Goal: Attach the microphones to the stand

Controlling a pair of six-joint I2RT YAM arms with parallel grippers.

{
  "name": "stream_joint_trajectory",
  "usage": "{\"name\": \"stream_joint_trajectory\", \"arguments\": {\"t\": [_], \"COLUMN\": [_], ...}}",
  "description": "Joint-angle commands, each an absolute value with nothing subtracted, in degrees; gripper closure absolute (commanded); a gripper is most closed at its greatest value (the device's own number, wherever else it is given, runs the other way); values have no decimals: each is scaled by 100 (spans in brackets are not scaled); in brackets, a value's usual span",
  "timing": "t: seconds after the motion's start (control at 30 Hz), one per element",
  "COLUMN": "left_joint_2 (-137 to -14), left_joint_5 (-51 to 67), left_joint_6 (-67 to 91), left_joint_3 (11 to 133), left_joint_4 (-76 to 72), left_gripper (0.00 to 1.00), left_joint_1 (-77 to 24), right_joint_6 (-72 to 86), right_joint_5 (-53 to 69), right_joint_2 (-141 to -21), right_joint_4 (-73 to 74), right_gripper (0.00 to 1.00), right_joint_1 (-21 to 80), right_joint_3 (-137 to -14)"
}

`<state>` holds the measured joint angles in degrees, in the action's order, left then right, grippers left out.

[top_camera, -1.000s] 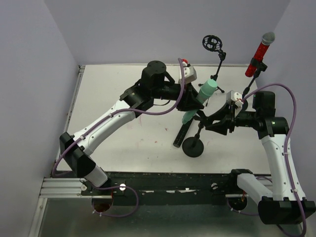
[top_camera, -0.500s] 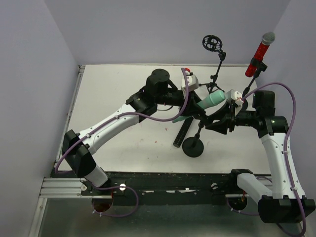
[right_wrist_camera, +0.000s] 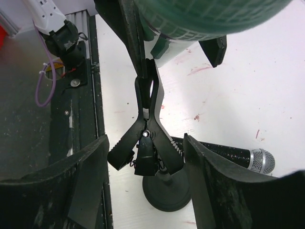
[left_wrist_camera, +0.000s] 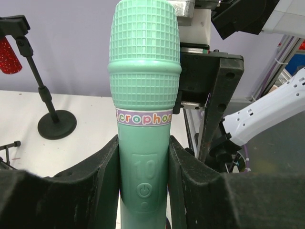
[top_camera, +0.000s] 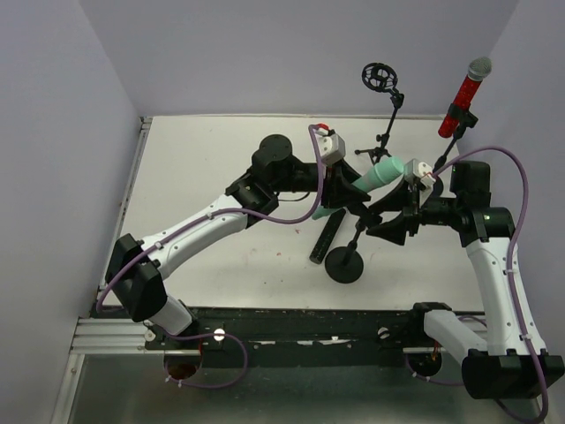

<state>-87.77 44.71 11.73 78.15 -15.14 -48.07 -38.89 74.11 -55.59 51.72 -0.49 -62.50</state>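
Rolling over the last second, my left arm (top_camera: 221,212) has tipped the green mic (top_camera: 381,173) from steep to slanted, its head now close over the top of the stand (top_camera: 343,263). The stand itself hasn't shifted. Left gripper (left_wrist_camera: 144,148) is clamped on the mic's barrel. Right gripper (right_wrist_camera: 145,141) is spread wide either side of the stand's clip (right_wrist_camera: 147,126), not squeezing it. Black mic (top_camera: 325,237) lies on the table (top_camera: 203,159) beside the stand's base. Red mic (top_camera: 463,99) is already clipped up, beyond and right of the stand. I judge line-up nearly done: pinch the clip open, then feed the barrel in.
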Motion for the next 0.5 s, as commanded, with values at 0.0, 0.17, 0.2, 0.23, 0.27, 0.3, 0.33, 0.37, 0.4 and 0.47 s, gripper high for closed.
{"name": "stream_joint_trajectory", "arguments": {"t": [0.0, 0.17, 0.2, 0.23, 0.27, 0.3, 0.33, 0.37, 0.4, 0.47], "left_joint_2": [-8613, -8587, -8578, -8552, -8543, -8517, -8491, -8447, -8385, -8271], "left_joint_5": [4333, 4254, 4237, 4219, 4201, 4175, 4157, 4114, 4052, 3947], "left_joint_6": [1555, 1749, 1784, 1802, 1828, 1846, 1846, 1846, 1854, 1846], "left_joint_3": [7498, 7251, 7225, 7164, 7128, 7084, 7032, 6996, 6926, 6812], "left_joint_4": [-2363, -2786, -2873, -2935, -3005, -3049, -3119, -3172, -3234, -3339], "left_gripper": [100, 100, 100, 100, 100, 100, 100, 100, 100, 100], "left_joint_1": [-4843, -4834, -4843, -4834, -4834, -4834, -4834, -4834, -4825, -4799], "right_joint_6": [-3744, -3674, -3674, -3674, -3683, -3683, -3709, -3726, -3761, -3806], "right_joint_5": [7620, 7576, 7559, 7541, 7515, 7497, 7471, 7445, 7436, 7444], "right_joint_2": [-5572, -5563, -5555, -5546, -5537, -5537, -5537, -5528, -5520, -5520], "right_joint_4": [5168, 5089, 5080, 5097, 5115, 5133, 5159, 5185, 5220, 5273], "right_gripper": [27, 26, 27, 29, 35, 45, 62, 70, 75, 81], "right_joint_1": [0, 0, 0, 0, 0, 0, 0, 0, 0, 0], "right_joint_3": [-6161, -6109, -6100, -6091, -6091, -6091, -6100, -6091, -6091, -6100]}}
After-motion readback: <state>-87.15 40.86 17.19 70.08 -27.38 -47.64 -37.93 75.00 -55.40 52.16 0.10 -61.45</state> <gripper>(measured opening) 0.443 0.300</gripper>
